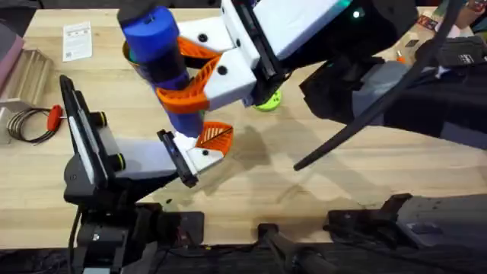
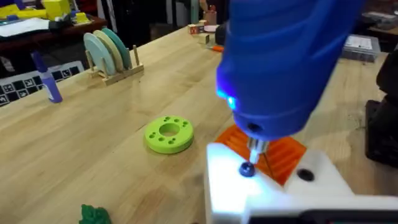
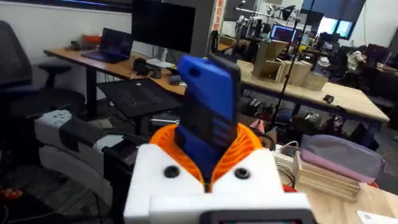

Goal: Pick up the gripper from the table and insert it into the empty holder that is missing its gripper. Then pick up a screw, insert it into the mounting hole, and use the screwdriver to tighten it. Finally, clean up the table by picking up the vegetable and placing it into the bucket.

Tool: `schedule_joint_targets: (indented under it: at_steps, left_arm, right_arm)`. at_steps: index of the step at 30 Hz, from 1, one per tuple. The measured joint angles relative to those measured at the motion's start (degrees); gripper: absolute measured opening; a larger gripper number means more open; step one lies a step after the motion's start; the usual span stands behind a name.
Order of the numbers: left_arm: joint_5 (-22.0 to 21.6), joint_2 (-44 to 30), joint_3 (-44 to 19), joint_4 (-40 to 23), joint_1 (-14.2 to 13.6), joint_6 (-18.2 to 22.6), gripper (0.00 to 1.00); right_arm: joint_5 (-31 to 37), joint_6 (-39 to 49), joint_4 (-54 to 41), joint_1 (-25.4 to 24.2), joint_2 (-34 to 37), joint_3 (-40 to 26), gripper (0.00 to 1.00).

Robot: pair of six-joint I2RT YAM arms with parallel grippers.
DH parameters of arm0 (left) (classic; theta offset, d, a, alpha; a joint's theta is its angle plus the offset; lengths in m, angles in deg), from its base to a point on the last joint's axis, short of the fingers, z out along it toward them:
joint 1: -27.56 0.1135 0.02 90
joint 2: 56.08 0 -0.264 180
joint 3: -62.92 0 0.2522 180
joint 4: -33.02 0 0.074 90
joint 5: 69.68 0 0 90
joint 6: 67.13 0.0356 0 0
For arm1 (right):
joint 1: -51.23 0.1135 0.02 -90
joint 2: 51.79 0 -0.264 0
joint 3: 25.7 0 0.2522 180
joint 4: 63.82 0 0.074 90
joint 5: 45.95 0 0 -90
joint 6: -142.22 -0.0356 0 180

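Left arm: low at the near edge of the desk (image 1: pixel 319 183), its end effector (image 1: pixel 204 148) reaching toward the middle; its fingers are closed.
Holder: white wedge (image 1: pixel 199 157) at the tip of that left end effector, seen close in the left wrist view (image 2: pixel 261 186) with a dark hole beside the orange piece.
Gripper: orange ribbed fingertip (image 1: pixel 214 135) seated on the holder, its ribs showing just behind the driver's tip (image 2: pixel 283 152).
Screw: small dark head (image 2: pixel 247 169) on the white holder, right under the metal tip, which touches it.
Screwdriver: thick blue body (image 1: pixel 156 46) standing tip-down over the holder, a blue light glowing on its side (image 2: pixel 286 56).
Right end effector: closed around the screwdriver (image 3: pixel 208 168), orange pads pressed to either side of the blue barrel, white fingers (image 1: pixel 228 72) reaching across from the right.
Lime-green disc: flat on the desk just beyond the holder (image 2: pixel 169 134), peeking from under the right arm (image 1: pixel 268 100).
Vegetable: dark green leafy bit (image 2: pixel 94 215) on the desk, near the disc, apart from it.
Red-handled screwdriver: far left of the desk (image 1: pixel 53 116), beside a coil of wire.
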Motion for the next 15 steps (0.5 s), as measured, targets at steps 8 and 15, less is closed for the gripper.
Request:
schedule_joint_targets:
  at_steps: [8,15]
  left_arm:
    - [0.0,0.0,0.0,0.0,0.0,0.0,0.005]
    - [0.0,0.0,0.0,0.0,0.0,0.0,0.005]
  right_arm:
    - [0.0,0.1,-0.8,0.0,0.0,0.0,0.024]
    - [0.0,0.3,-0.9,0.0,0.0,0.0,0.024]
